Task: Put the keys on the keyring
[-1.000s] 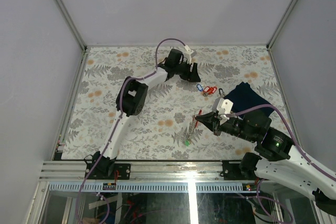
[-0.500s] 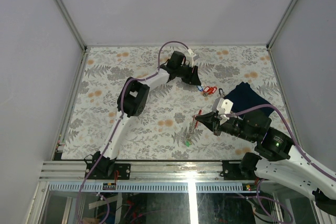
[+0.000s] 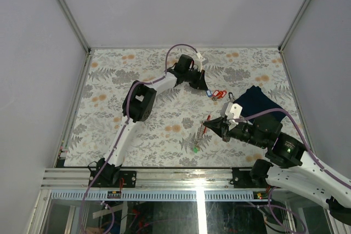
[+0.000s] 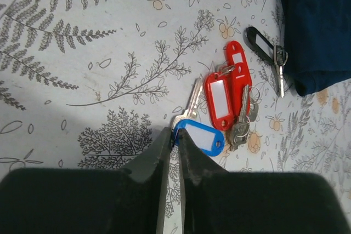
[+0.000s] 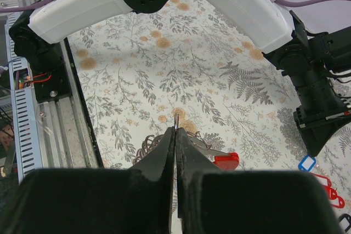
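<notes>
Key blade points up-right, its blue tag slants right; left tool pinches their junction, right tool grips keyring.

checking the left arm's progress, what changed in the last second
The left gripper moved slightly toward the near edge over the blue-tagged key and closed on its tag end. The right gripper, shut on the keyring, the red keys and the cloth stayed put.

Left hand: far centre of the surface, tips meeting on the end of the lone key.
Tagged pair: just right of the lone key.
Outer key: between the tagged pair and the cloth.
Right hand: nearer than these, left of the cloth.
Key bunch: trailing from the right hand's tips toward the near edge.
</notes>
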Robot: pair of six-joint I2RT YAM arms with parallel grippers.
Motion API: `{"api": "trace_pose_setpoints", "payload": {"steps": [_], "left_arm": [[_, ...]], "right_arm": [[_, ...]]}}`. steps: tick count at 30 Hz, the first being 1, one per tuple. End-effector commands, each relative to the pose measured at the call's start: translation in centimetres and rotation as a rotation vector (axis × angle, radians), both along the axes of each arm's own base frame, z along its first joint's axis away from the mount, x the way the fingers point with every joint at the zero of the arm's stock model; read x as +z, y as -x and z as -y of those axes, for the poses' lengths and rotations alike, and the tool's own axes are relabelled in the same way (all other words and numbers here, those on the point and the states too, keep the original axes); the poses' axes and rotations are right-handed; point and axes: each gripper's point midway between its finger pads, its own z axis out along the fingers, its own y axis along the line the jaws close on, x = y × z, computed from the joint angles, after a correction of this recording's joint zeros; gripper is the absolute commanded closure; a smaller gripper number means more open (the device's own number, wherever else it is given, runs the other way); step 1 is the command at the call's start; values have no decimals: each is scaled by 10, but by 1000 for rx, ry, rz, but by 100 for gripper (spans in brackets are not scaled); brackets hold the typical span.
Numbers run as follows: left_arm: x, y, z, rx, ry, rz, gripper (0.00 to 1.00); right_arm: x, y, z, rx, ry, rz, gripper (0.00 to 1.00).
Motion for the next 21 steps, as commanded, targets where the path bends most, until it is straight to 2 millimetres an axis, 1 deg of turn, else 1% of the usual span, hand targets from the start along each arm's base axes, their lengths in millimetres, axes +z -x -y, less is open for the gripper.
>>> {"api": "trace_pose_setpoints", "payload": {"steps": [1, 2, 6, 10, 15, 17, 18, 21], "left_arm": [[-13, 14, -3, -24, -34, -33, 98], [-11, 14, -3, -24, -29, -29, 100], [6, 12, -3, -25, -15, 12, 100], [46, 11, -4, -35, 3, 82, 100], [97, 18, -12, -10, 7, 171, 100], [112, 24, -18, 4, -16, 208, 100], [116, 26, -24, 29, -47, 224, 100], [142, 35, -41, 73, -84, 291, 100]], "right_arm": [[32, 2, -5, 18, -94, 49, 100], [32, 2, -5, 17, -95, 50, 100], [32, 1, -3, 9, -93, 50, 100], [35, -3, 2, -19, -93, 71, 100], [41, -9, 13, -66, -81, 142, 100], [41, -9, 15, -63, -71, 173, 100], [40, -9, 16, -57, -58, 194, 100], [39, -11, 20, -71, -48, 215, 100]]}}
